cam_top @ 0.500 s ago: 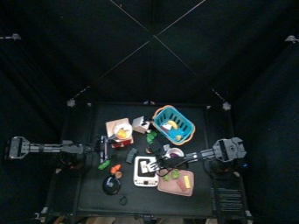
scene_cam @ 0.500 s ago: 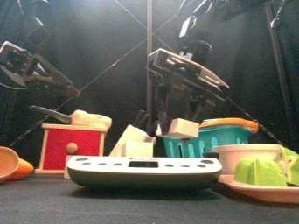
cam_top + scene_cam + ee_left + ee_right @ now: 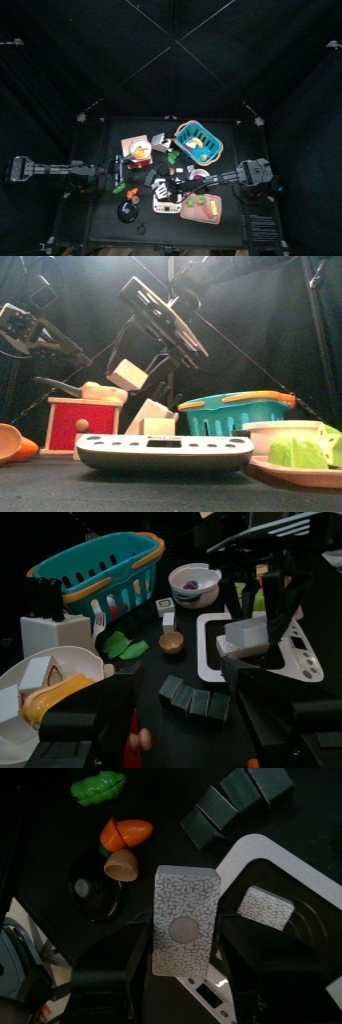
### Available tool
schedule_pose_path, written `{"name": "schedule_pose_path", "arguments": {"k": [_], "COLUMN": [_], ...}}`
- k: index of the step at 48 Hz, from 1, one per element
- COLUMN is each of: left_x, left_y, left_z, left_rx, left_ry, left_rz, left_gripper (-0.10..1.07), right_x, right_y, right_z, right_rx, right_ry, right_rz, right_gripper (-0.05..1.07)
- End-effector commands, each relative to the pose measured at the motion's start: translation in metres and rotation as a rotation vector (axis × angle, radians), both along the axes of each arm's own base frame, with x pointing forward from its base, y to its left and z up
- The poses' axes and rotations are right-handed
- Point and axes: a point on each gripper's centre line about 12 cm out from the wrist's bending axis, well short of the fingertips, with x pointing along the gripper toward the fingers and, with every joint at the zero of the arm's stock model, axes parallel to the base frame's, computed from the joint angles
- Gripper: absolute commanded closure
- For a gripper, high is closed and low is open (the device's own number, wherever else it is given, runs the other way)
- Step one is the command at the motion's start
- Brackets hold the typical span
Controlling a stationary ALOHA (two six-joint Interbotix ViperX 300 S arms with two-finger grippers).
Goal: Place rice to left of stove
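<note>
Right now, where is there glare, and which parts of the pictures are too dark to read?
Front view: bright light glares from the top centre behind the right arm. Top view: the black table and curtains swallow detail. Right wrist view: the held white block is well lit, the surroundings dark.

A teal basket (image 3: 235, 413) with an orange rim stands on the counter (image 3: 54, 488) behind a white scale (image 3: 163, 452). A red box (image 3: 80, 424) sits nearby, an orange piece (image 3: 16, 443) beside it, and green pieces (image 3: 306, 452) lie on a tan board (image 3: 297, 473).
</note>
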Motion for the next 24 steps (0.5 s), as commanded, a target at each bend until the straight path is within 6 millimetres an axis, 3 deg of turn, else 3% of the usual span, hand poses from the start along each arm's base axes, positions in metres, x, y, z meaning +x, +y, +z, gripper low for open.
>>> {"name": "schedule_pose_path", "arguments": {"k": [1,11,24], "left_x": [0.002,0.002,0.001], "left_y": [0.001,0.001,0.001], "left_z": [0.005,0.006,0.006], "left_rx": [0.001,0.005,0.005], "left_ry": [-0.015,-0.020,-0.023], "left_rz": [0.003,0.003,0.002], "left_gripper": [0.02,0.02,0.02], "right_x": [-0.004,-0.034,-0.043], "right_y": [-0.005,-0.010,-0.011], "right_z": [0.023,0.024,0.027], "right_rx": [-0.009,-0.034,-0.036], "right_ry": [-0.013,0.142,0.162], "right_rz": [-0.017,-0.075,-0.084], "right_gripper": [0.34,0.34,0.34]}}
